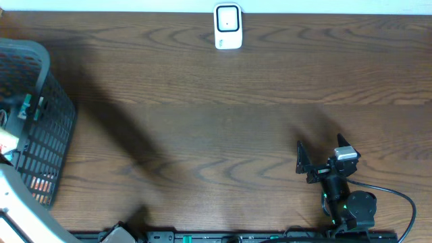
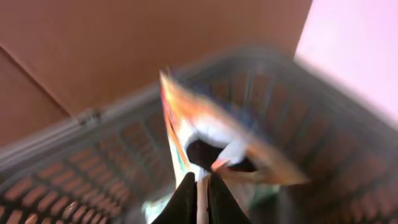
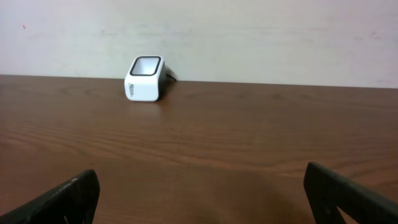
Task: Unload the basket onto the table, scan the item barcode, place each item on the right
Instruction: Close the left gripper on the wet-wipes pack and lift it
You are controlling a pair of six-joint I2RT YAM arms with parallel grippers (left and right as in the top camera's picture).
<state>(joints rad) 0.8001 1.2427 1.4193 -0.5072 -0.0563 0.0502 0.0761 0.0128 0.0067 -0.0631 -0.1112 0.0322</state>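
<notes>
In the left wrist view my left gripper (image 2: 199,190) is shut on the thin edge of a colourful item, a flat packet (image 2: 214,134) in orange, white and black. The packet is blurred and hangs above the inside of the grey mesh basket (image 2: 74,180). No barcode can be made out on it. The white barcode scanner (image 1: 228,27) stands at the far middle of the table, also in the right wrist view as the scanner (image 3: 144,79). My right gripper (image 1: 324,154) rests open and empty at the front right, its fingers (image 3: 68,199) wide apart.
The grey basket (image 1: 40,121) occupies the left edge of the wooden table, with other small items inside it. The left arm's white body (image 1: 20,202) crosses the front left corner. A black cable (image 1: 398,196) runs from the right arm's base.
</notes>
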